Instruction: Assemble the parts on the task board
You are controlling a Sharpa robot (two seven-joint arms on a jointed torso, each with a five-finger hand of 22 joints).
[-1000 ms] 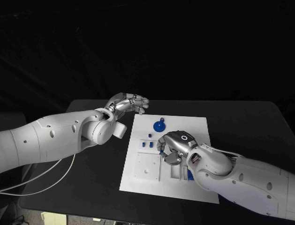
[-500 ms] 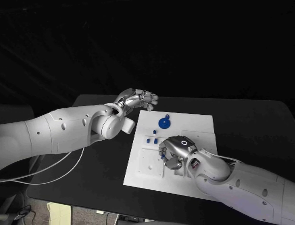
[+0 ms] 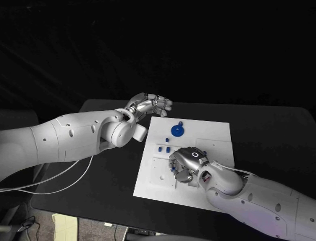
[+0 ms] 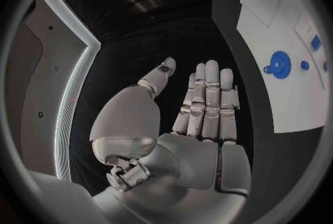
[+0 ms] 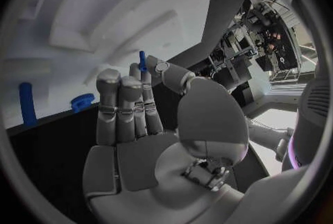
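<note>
Right hand (image 3: 185, 163) is pinching a blue peg (image 5: 142, 60) over the board (image 3: 208, 133); left hand (image 3: 152, 104) is hovering beyond its far-left corner, fingers straight, holding nothing.

Lower middle of the white rectangular task board (image 3: 201, 131) hidden beneath the silver right hand (image 3: 185, 164), small blue parts (image 3: 163, 148) at centre frame too small to tell apart, thin blue peg (image 5: 142, 60) partly hidden behind that hand's fingertips (image 5: 110, 77)

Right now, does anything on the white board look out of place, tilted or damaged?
Nothing stands out. The task board lies flat on the table, with no damage showing. The right hand pinches a small blue part over it; the left hand is empty.
</note>
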